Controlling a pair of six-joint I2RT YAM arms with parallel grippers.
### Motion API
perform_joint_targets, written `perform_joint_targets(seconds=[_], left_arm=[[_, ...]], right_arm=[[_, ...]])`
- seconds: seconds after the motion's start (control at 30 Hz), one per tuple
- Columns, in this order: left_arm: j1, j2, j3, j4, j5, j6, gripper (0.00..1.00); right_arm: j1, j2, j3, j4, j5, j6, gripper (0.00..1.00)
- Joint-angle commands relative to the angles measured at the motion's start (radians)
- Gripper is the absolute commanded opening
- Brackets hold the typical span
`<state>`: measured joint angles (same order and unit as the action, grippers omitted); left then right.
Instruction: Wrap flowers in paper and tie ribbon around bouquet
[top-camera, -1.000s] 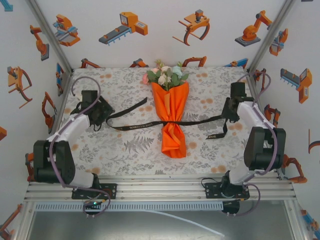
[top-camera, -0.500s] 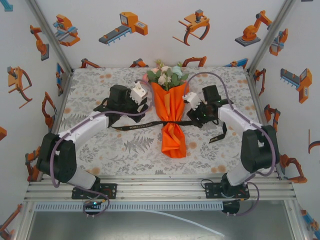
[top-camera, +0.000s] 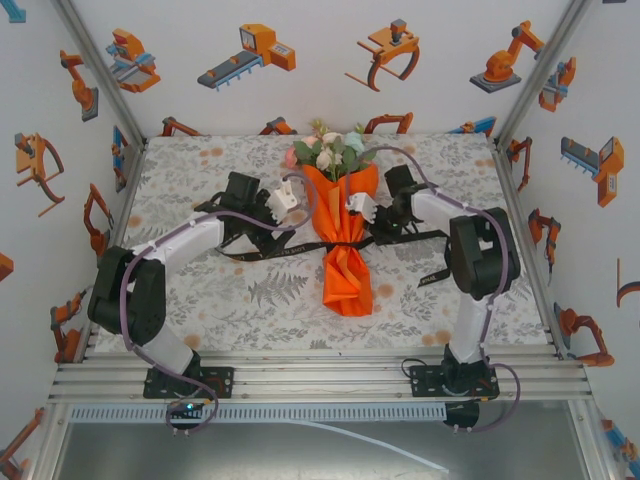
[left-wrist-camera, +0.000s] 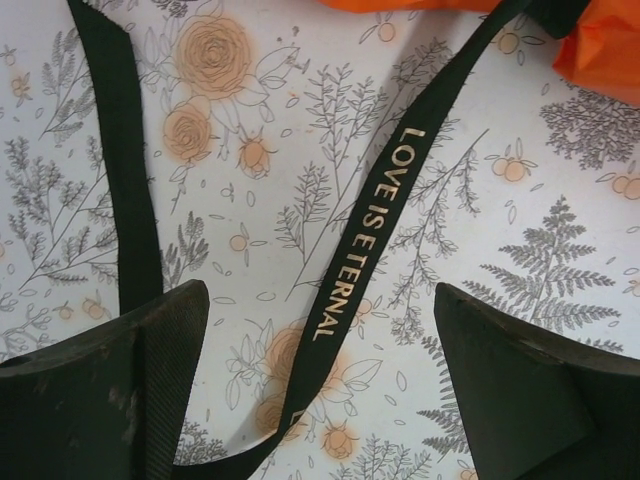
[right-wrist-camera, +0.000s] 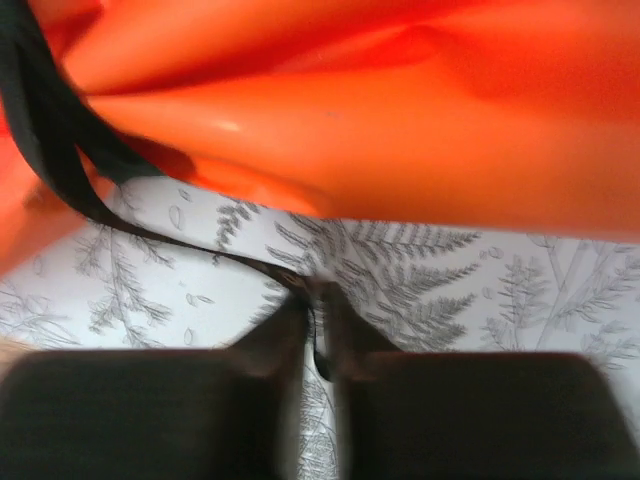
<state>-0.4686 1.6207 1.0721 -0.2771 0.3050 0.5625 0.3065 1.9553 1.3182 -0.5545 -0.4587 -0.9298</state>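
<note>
The bouquet lies mid-table: orange paper (top-camera: 343, 262) wrapped as a cone around the flowers (top-camera: 330, 152), whose pink, white and pale blooms point to the far side. The black ribbon (top-camera: 262, 253) crosses the cone's waist and trails out on both sides. My left gripper (top-camera: 285, 222) hovers open just left of the cone. In the left wrist view the lettered ribbon (left-wrist-camera: 372, 235) runs on the cover between the spread fingers (left-wrist-camera: 120, 385), untouched by the left gripper (left-wrist-camera: 320, 335). My right gripper (top-camera: 368, 232) is at the cone's right edge, shut (right-wrist-camera: 315, 312) on the ribbon (right-wrist-camera: 60, 150), beside the paper (right-wrist-camera: 400, 110).
A grey floral-patterned cover (top-camera: 220, 300) spreads over the table. The ribbon's right tail (top-camera: 436, 274) lies loose toward the right arm. White walls with robot stickers and metal frame posts (top-camera: 95, 60) close in the back and both sides.
Both arms swung inward from the table's sides to the bouquet. The right gripper has shut on the ribbon beside the cone. The left gripper has spread wider over the ribbon.
</note>
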Motion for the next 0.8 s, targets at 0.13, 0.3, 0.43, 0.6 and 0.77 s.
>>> perform_joint_targets(seconds=[0.13,0.3,0.43,0.6,0.77], left_arm=[[-0.034,0.053,-0.019,0.081,0.125,-0.007,0.86],[-0.088,0.156,0.015,0.231,0.168,-0.032,0.85],[-0.121,0.215,0.02,0.358,0.184,-0.086,0.84],[-0.132,0.265,0.028,0.416,0.216,-0.172,0.71],[-0.143,0.277,0.048,0.372,0.21,-0.182,0.46]], right_arm=[[0.009,-0.108,-0.017,-0.064,-0.144,-0.019,0.0],[0.009,-0.186,-0.053,-0.042,-0.254,0.027,0.0],[0.009,-0.214,-0.073,-0.015,-0.258,0.044,0.0],[0.009,-0.23,-0.08,-0.001,-0.259,0.067,0.0],[0.009,-0.268,-0.124,0.108,-0.276,0.153,0.0]])
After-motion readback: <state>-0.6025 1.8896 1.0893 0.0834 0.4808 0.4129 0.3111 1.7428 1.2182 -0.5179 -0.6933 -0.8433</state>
